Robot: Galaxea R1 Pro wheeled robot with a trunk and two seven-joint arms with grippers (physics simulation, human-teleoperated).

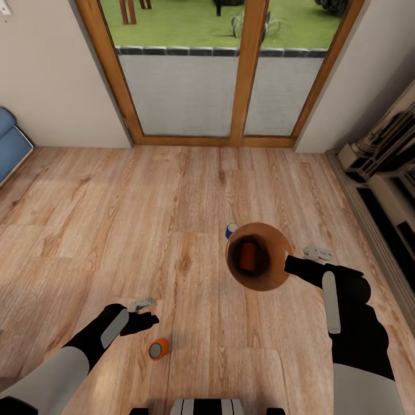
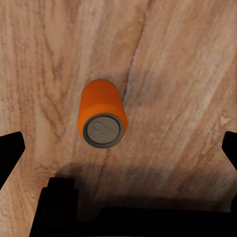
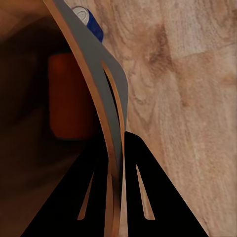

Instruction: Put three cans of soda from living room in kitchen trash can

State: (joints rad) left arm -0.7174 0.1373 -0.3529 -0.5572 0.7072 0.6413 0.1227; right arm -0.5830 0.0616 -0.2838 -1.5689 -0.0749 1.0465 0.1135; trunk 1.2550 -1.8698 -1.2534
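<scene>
A smooth copper-brown trash can (image 1: 271, 276), round with a dark interior, hung above the light wood plank floor (image 1: 173, 202), its open mouth facing up toward the head camera. The right gripper (image 3: 114, 163) had its jaws closed on the can's thin rim, one finger inside the wall and one outside. An orange soda can (image 1: 249, 257) lay inside the bin. A dark blue soda can (image 1: 231, 230) with a grey metal top stood upright on the floor just beyond the bin. The second orange can (image 2: 101, 118), a plain cylinder, stood upright on the planks with its grey top upward, below the left gripper (image 2: 118, 143), whose jaws were spread wide and held nothing.
</scene>
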